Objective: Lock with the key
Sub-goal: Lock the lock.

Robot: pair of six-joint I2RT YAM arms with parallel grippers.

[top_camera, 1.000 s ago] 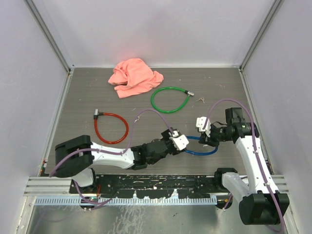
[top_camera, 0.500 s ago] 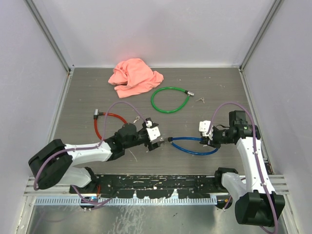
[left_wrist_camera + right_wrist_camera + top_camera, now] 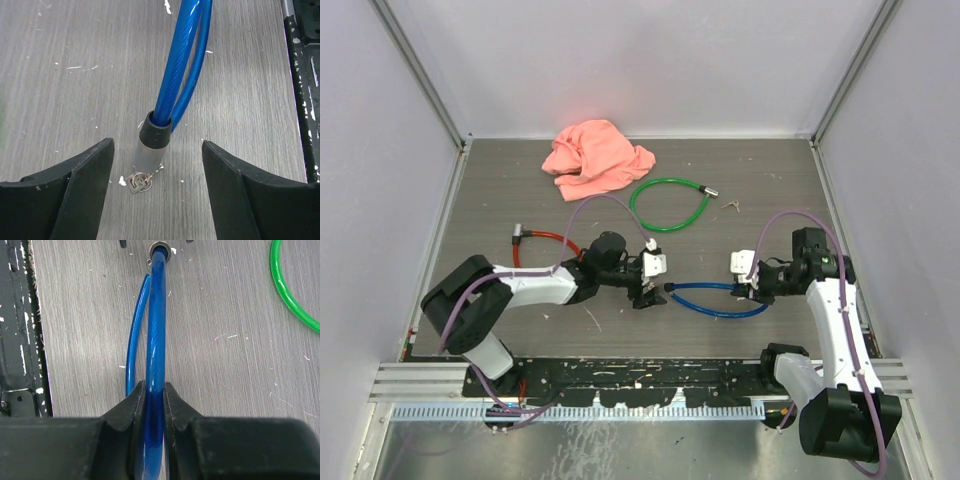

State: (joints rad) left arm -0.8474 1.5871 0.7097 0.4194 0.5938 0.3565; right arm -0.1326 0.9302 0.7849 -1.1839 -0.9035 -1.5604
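Observation:
A blue cable lock (image 3: 720,300) is held up over the grey table. Its silver barrel end (image 3: 151,147) points at my left gripper, and a small key on a ring (image 3: 139,181) lies against the barrel's tip. I cannot tell whether the key is in the keyhole. My left gripper (image 3: 650,285) is open, with its fingers (image 3: 80,175) on either side of the barrel and not touching it. My right gripper (image 3: 154,390) is shut on the blue cable (image 3: 156,315) at the loop's right side (image 3: 752,288).
A green cable lock (image 3: 668,205) lies behind the blue one and shows in the right wrist view (image 3: 292,290). A red cable lock (image 3: 548,262) is at the left. A pink cloth (image 3: 595,158) lies at the back. A small key (image 3: 733,205) lies by the green lock. Walls enclose the table.
My left gripper drew back left from the blue lock's end, then came back to it and now straddles the barrel. The right gripper kept hold of the cable.

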